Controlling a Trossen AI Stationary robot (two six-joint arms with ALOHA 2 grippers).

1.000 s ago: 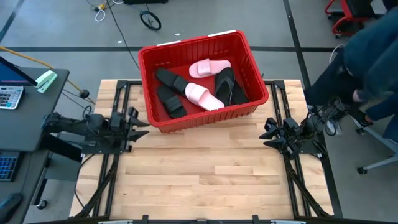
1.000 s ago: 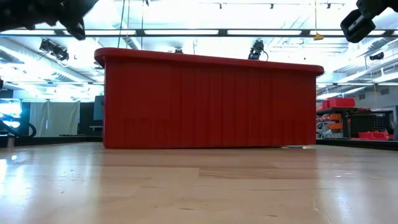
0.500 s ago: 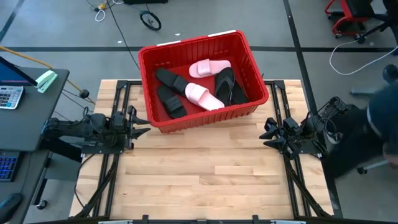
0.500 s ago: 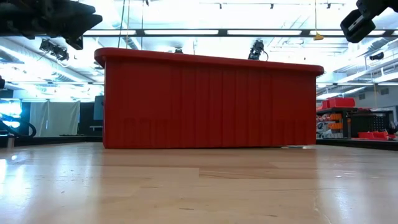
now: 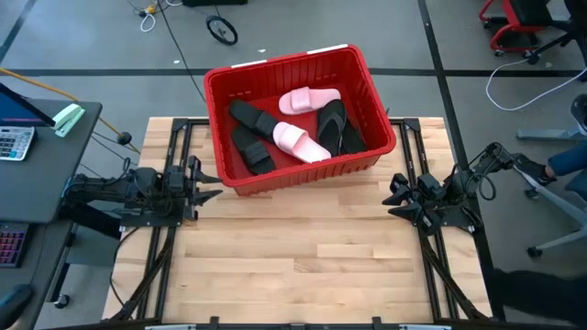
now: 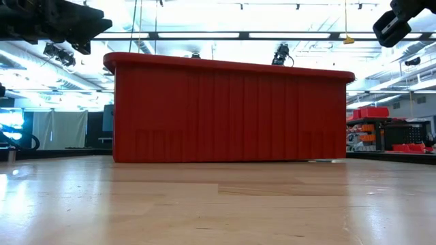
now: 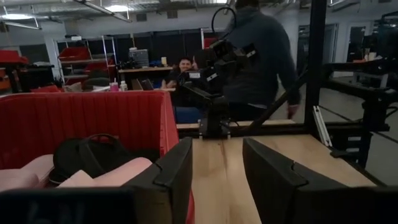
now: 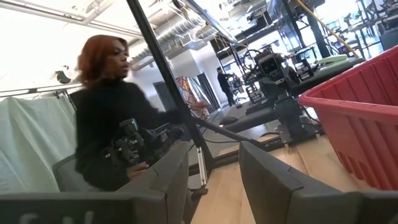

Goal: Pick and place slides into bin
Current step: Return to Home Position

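Red bin (image 5: pixel 312 172) sits at twelve o'clock on the tabletop (image 5: pixel 303 247), pink and black slides (image 5: pixel 300 142) inside, perhaps six. Left end effector (image 5: pixel 206 179) at nine, right end effector (image 5: pixel 394 195) at three: both parted, holding nothing.

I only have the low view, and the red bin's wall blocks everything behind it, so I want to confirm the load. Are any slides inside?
Observer: Yes. In the high view, two pink slides and several black slides lie inside the bin.
Operator: Any lying on the table?
Observer: None shows on the table in the high view.
Operator: Is either gripper carrying something?
Observer: No. The left gripper and right gripper are both open and empty, at the table's left and right edges.
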